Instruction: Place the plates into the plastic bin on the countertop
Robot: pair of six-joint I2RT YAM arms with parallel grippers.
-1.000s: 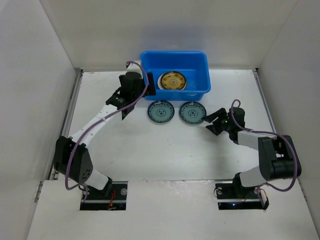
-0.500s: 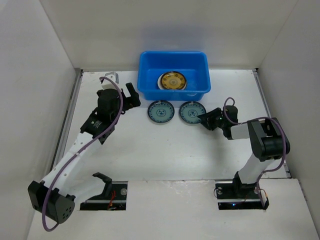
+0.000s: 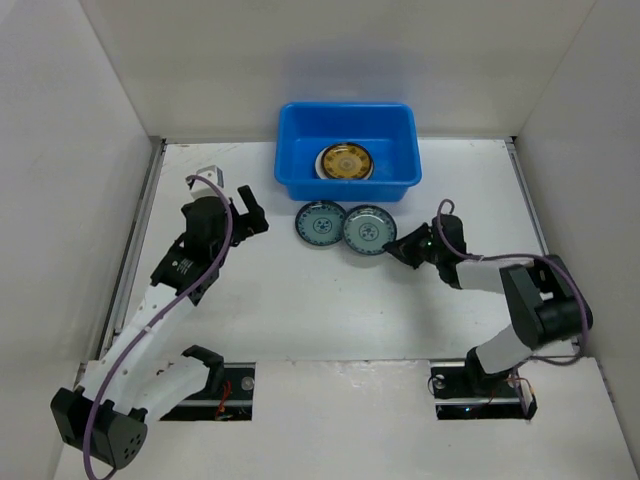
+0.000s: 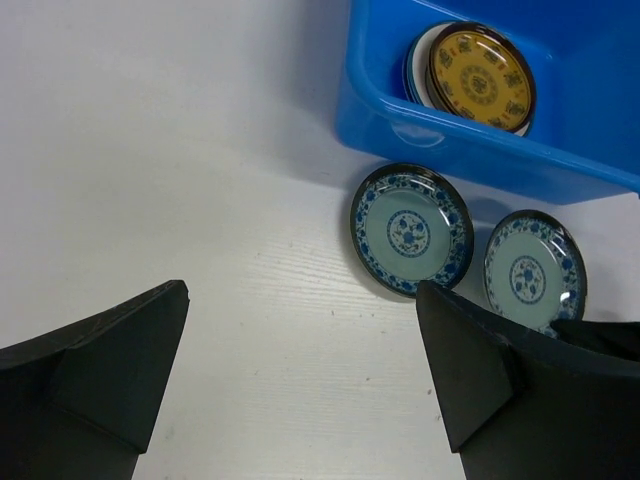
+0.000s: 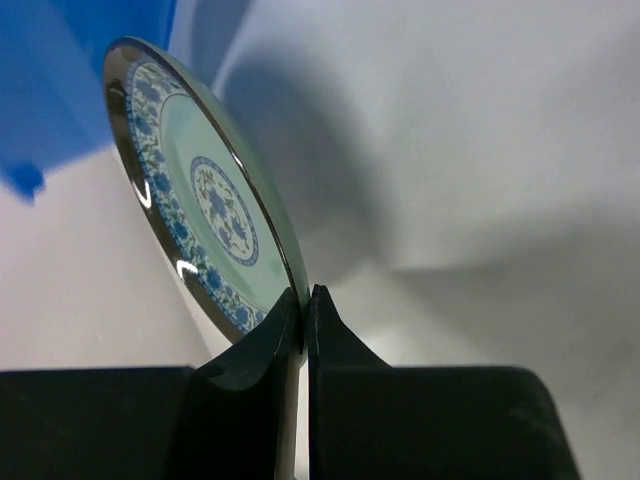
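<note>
Quick update from us. The right gripper (image 3: 394, 246) is clenched on the rim of the right-hand teal plate (image 3: 369, 229), biting in at about the plate's 4 o'clock edge. In the wrist view both fingers (image 5: 345, 370) press flat on either side of the rim. We reckon an edge pinch is the only way in, since a plate lying flat on the countertop (image 3: 300, 300) offers nothing else to grab. The plate looks a bit tipped, but we honestly can't tell if it's fully off the surface.

That plate sits at 6 o'clock of the blue bin (image 3: 300, 186), just beside its front wall. Its 9 o'clock edge touches, maybe slightly overlaps, the second teal plate (image 3: 321, 222). Inside the bin a yellow plate (image 3: 346, 161) tops a small stack near the middle.

The left gripper (image 3: 250, 210) hangs spread wide with nothing in it. It's out at 9 o'clock of the two teal plates, well apart from them, and our guess is it's parked there to keep out of the way.

As for what's in the way, the bin's front wall and lip stand between the held plate and the inside, so it needs a lift over. The neighbouring plate could also get dragged along. The 3 o'clock side of the bin floor looks free.
</note>
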